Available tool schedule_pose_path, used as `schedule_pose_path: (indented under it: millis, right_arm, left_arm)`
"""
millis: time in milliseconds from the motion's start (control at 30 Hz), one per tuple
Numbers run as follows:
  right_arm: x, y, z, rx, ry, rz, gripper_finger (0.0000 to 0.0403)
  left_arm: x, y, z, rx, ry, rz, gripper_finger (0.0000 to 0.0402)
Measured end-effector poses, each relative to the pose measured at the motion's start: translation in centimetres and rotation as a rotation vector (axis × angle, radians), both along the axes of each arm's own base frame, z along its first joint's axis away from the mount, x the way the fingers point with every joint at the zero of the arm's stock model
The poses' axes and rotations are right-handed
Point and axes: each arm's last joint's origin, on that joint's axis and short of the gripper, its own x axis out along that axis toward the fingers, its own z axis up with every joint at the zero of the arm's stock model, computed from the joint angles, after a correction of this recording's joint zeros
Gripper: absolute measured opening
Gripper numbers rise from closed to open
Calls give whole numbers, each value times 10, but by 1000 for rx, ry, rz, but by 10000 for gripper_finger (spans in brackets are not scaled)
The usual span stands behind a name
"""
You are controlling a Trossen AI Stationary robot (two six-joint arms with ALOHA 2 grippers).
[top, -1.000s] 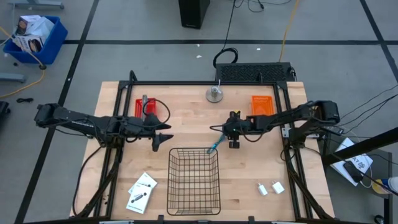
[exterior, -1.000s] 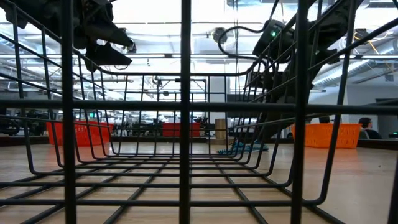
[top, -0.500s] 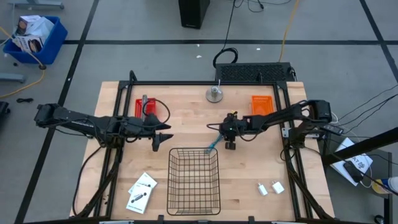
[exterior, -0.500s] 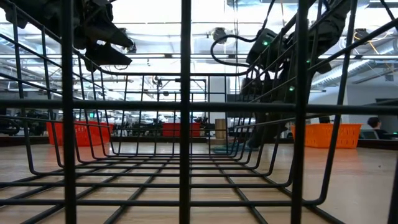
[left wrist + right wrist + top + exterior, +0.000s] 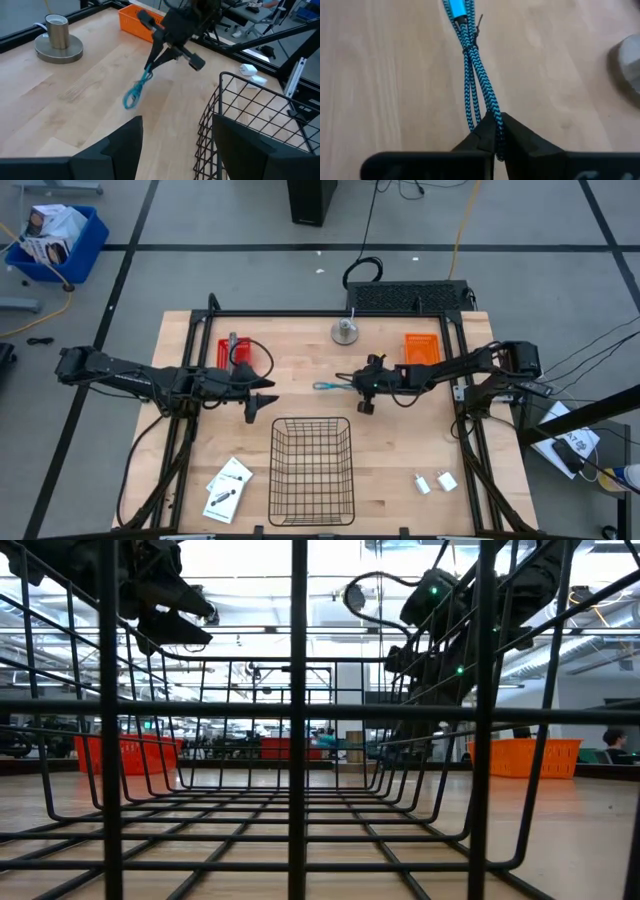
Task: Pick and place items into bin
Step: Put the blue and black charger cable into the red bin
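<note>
A blue braided cable bundle [image 5: 328,386], tied with a thin black tie, is the thing in hand; no grey-blue hand tool shows. My right gripper [image 5: 360,386] is shut on it, just beyond the far rim of the black wire basket [image 5: 273,470]. The cable [image 5: 137,90] also shows in the left wrist view, below my right gripper [image 5: 159,56]. My left gripper [image 5: 262,400] hovers open left of the basket's far corner. Two small white blocks [image 5: 434,482] lie right of the basket. Flat white card packets [image 5: 228,488] lie to its left. My right gripper pinches the doubled strands at one end of the cable bundle [image 5: 490,114] between its two fingertips [image 5: 509,131]. The fingers lie along the cable and point toward the table's left. The bundle is lifted clear and slopes down away from the fingers, its free looped end [image 5: 130,100] lowest.
A red tray [image 5: 243,355] and an orange tray [image 5: 421,347] sit at the far side, with a round metal weight [image 5: 346,331] between them. The basket's wire walls [image 5: 300,720] fill the low view. Bare wood lies between the basket and the far trays.
My right gripper has risen and shifted a little toward the table's left and far edge, turning as it went. The cable, which slanted down toward the basket's far rim, has swung up and now points toward the table's left, clear of the basket.
</note>
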Motion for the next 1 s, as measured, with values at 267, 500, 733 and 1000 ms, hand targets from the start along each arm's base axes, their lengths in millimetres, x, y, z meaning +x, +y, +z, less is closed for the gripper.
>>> schedule_pose_path:
  millis: [267,500,733,1000]
  right_arm:
    - [14,4,17,13,-243,-41,7]
    - [25,20,33,28,-433,9,4]
    - [28,26,40,59,-519,9,3]
    - [28,27,40,69,-529,10,3]
  left_arm:
    - [-2,4,-3,120,50,99,241]
    - [0,4,2,109,-14,111,241]
    - [9,3,8,92,-106,106,241]
    - [41,4,-4,90,-181,110,241]
